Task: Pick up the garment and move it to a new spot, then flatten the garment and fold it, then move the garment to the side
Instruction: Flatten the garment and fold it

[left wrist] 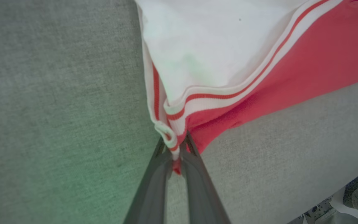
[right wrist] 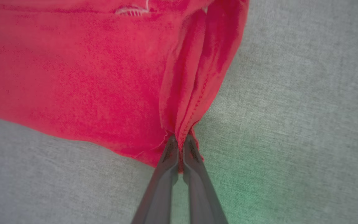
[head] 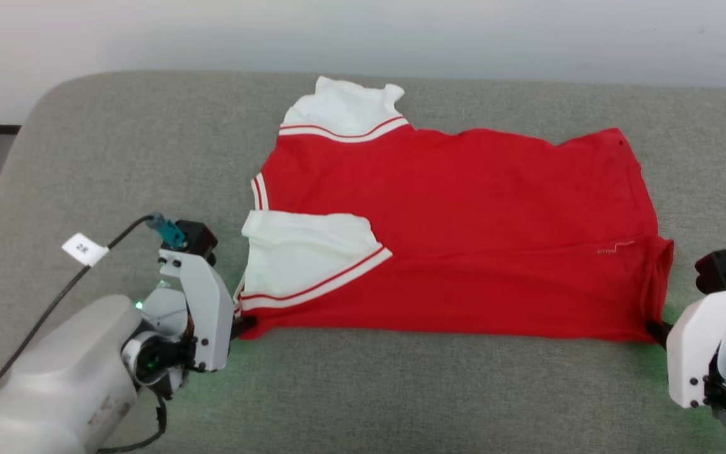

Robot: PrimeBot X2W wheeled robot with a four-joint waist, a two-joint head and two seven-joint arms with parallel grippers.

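Note:
The garment (head: 464, 239), a red jersey with white sleeves and red-striped trim, lies spread sideways on the grey cushion. One white sleeve is folded over the red body near its left end. My left gripper (head: 244, 325) is shut on the garment's near left corner; the left wrist view shows the striped trim (left wrist: 174, 141) pinched between the dark fingers (left wrist: 194, 174). My right gripper (head: 653, 329) is shut on the near right corner, where the red hem (right wrist: 182, 124) bunches between the fingers (right wrist: 163, 174) in the right wrist view.
The grey padded surface (head: 401, 391) stretches wide, with a rounded far left corner and a white wall behind. A cable with a white tag (head: 84, 250) runs along my left arm. A shoe on the floor (left wrist: 357, 194) shows past the surface's edge.

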